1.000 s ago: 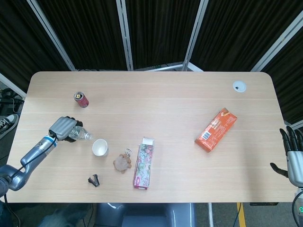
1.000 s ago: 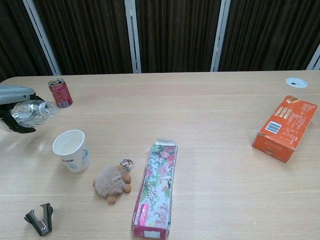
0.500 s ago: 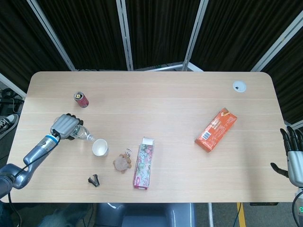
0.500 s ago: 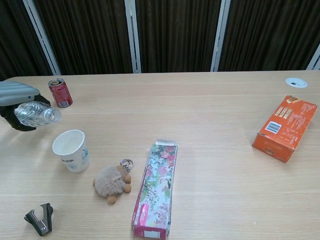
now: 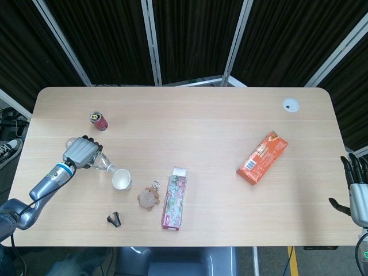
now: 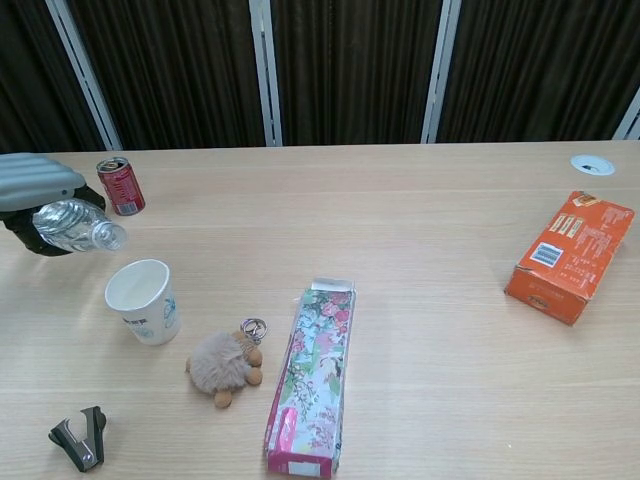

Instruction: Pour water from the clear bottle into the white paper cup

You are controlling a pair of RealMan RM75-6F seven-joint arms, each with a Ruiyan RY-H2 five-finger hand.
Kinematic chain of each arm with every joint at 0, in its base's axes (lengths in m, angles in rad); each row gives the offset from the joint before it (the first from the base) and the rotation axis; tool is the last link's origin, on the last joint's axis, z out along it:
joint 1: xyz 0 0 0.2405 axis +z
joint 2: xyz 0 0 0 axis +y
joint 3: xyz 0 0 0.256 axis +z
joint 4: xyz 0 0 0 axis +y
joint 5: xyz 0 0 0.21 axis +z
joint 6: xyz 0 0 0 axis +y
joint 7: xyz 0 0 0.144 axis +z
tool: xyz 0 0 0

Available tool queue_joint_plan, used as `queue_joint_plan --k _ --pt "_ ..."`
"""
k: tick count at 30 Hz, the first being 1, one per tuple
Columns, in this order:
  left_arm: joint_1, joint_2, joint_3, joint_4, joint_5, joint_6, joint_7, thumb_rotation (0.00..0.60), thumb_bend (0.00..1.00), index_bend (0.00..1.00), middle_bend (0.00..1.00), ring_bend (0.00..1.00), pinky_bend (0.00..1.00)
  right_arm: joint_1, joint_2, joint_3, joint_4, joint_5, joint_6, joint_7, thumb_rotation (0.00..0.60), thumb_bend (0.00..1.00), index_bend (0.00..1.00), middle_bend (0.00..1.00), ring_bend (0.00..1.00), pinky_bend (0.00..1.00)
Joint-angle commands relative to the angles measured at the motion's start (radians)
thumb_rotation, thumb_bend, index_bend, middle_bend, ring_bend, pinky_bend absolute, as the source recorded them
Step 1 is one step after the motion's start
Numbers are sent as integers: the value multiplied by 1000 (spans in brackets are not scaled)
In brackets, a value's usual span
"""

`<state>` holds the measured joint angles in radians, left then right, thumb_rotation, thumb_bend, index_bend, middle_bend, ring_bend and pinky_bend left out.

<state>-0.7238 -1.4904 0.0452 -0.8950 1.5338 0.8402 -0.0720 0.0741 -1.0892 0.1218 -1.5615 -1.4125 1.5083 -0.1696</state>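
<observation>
My left robot hand (image 6: 35,190) is wrapped around the fat part of the clear bottle (image 6: 80,226), holding it up in the air. The bottle is tipped over with its mouth pointing down toward the white paper cup (image 6: 145,300), which stands on the tabletop (image 5: 201,132) just below and beside it. I see no water coming out yet.

I think the bottle is thin plastic, soft and a bit slippery, so I should hold the middle firmly but not squash it. The cup looks very light. A bump could knock it over, so the bottle should not touch its rim.

There is a red can (image 6: 120,185) just behind my hand, and a fluffy toy (image 6: 225,362) close to the cup. The tabletop's left edge is close, so I have little room that way.

My right robot hand (image 5: 356,192) waits far off at the right edge, fingers spread, holding nothing.
</observation>
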Motion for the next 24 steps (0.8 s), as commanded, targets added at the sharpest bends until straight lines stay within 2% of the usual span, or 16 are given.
queue_joint_plan --k 1,24 --pt "0 2 0 -5 2 6 11 600 413 534 499 347 364 0 0 0 1 0 0 1 600 0 0 0 0 0" --pt "2 10 8 -5 26 45 55 600 413 536 500 347 364 -2 2 1 -4 -1 3 -1 600 0 0 0 0 0"
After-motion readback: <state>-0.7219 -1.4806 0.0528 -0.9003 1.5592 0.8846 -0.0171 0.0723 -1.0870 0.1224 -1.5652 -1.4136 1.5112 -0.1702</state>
